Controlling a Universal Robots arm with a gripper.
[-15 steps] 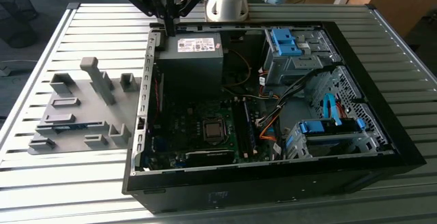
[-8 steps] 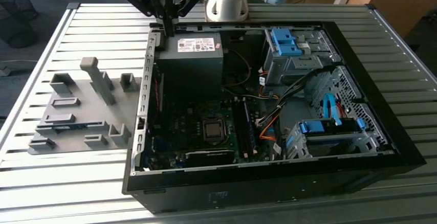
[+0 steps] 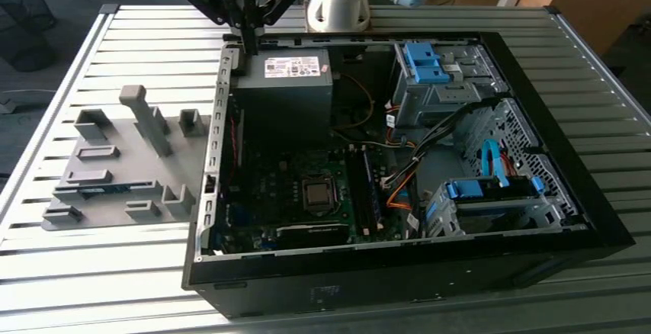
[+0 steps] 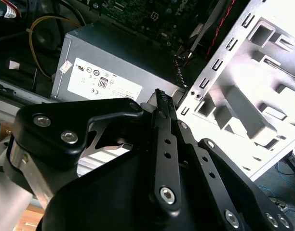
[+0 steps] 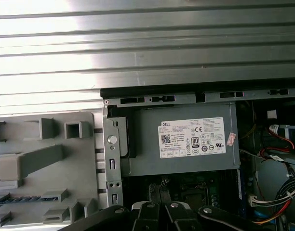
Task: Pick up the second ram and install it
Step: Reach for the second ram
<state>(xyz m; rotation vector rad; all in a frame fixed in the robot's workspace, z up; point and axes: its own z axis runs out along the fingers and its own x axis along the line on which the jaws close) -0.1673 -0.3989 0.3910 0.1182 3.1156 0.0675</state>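
None of the pick-up looks done: the second ram (image 3: 102,189) stands on edge in the grey holder tray (image 3: 114,133) on the bench (image 3: 122,273), at the middle left of the exterior view, well apart from the jaws. Those jaws are closed on nothing and hang at the upper left of that view, over the computer case (image 3: 407,273) corner beside the power supply (image 3: 285,90). Grasping the stick, carrying it and seating it on the motherboard (image 3: 274,189) all remain, I judge.
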